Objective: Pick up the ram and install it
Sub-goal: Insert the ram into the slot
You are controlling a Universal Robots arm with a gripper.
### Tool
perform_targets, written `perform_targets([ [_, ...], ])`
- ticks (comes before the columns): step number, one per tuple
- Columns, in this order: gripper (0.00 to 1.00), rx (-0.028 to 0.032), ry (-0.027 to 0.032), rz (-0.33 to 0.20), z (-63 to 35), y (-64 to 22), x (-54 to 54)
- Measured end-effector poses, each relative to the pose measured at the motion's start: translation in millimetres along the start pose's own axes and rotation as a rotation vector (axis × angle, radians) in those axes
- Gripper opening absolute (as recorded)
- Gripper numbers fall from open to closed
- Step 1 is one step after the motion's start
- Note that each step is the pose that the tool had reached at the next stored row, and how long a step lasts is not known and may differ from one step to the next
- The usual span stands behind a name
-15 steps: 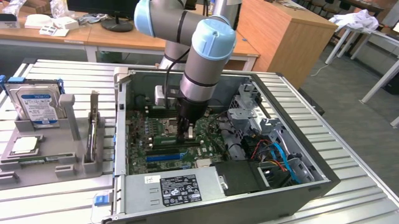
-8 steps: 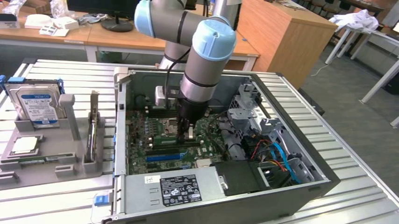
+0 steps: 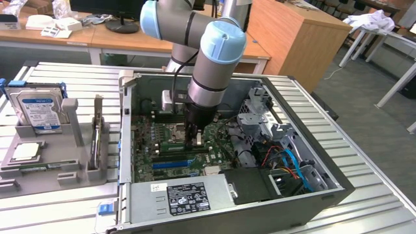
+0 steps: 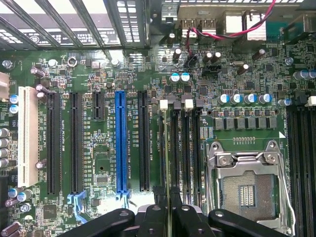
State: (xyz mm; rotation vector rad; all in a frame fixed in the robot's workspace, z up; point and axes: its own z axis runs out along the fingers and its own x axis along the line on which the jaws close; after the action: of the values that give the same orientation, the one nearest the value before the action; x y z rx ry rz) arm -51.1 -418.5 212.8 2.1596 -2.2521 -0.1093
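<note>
**Figure. Arm reaching into the open computer case point(image 3: 311, 127), as seen from beside the bench.**

The gripper point(image 3: 195, 140) stands upright over the motherboard point(image 3: 146, 141). Its tip is at the bank of memory slots point(image 4: 185, 148), which lies between the blue expansion slot point(image 4: 121, 143) and the open processor socket point(image 4: 247, 182).

In the wrist view the fingers point(image 4: 154, 219) are drawn almost together, with only the thin pale edge of the ram between them. That narrow grip suits a thin board held by its faces.

In the exterior view a pale green strip, taken here to be the ram point(image 3: 174, 143), lies level at the fingertips. It runs toward the exterior view's left, at the height of the slots. Whether it is seated or only resting on the mouth of a slot cannot be told.

The hard drive point(image 3: 39, 109) and the processor chip point(image 3: 26, 152) sit in the grey holder outside the case, well apart from the work.

Hazards, as judged:
- **(a) Tilt.** If the stick meets the slot tilted or offset along its length, downward pressure would bind one end and flex the board.
- **(b) Latches.** If the white end latches point(image 4: 164, 104) are not swung clear, the stick would ride up on them rather than drop in.
- **(c) Slip.** A hold on smooth faces may slip under load, so the fingers would slide down onto neighbouring slots.
- **(d) Drift.** Any sideways drift toward the socket puts its exposed contacts at risk.
</note>
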Motion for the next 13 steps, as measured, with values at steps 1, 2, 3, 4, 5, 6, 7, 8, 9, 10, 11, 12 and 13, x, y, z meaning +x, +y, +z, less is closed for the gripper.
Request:
perform_targets([
  [1, 0.14, 0.0, -0.0001, 0.0, 0.0, 0.0, 0.0],
  [2, 0.14, 0.0, 0.0, 0.0, 0.0, 0.0, 0.0],
  [3, 0.14, 0.0, -0.0001, 0.0, 0.5, 0.0, 0.0],
  [4, 0.14, 0.0001, -0.0003, 0.0, 1.3, -0.1, 0.0],
  [5, 0.14, 0.0001, -0.0001, 0.0, 1.4, -0.1, 0.1],
  [6, 0.14, 0.0, 0.0, 0.0, 1.4, -0.1, 0.1],
  [7, 0.14, 0.0, -0.0001, 0.0, 1.4, -0.1, 0.1],
  [8, 0.14, 0.0, 0.0, 0.0, 1.4, -0.1, 0.1],
  [9, 0.14, 0.0, 0.0, 0.0, 1.4, -0.1, 0.0],
  [10, 0.14, 0.0001, -0.0001, 0.0, 1.4, -0.1, 0.1],
  [11, 0.14, 0.0, 0.0, 0.0, 1.4, -0.1, 0.0],
  [12, 0.14, 0.0, 0.0, 0.0, 1.4, -0.1, 0.0],
  [13, 0.14, 0.0001, -0.0001, 0.0, 1.5, -0.1, 0.0],
])
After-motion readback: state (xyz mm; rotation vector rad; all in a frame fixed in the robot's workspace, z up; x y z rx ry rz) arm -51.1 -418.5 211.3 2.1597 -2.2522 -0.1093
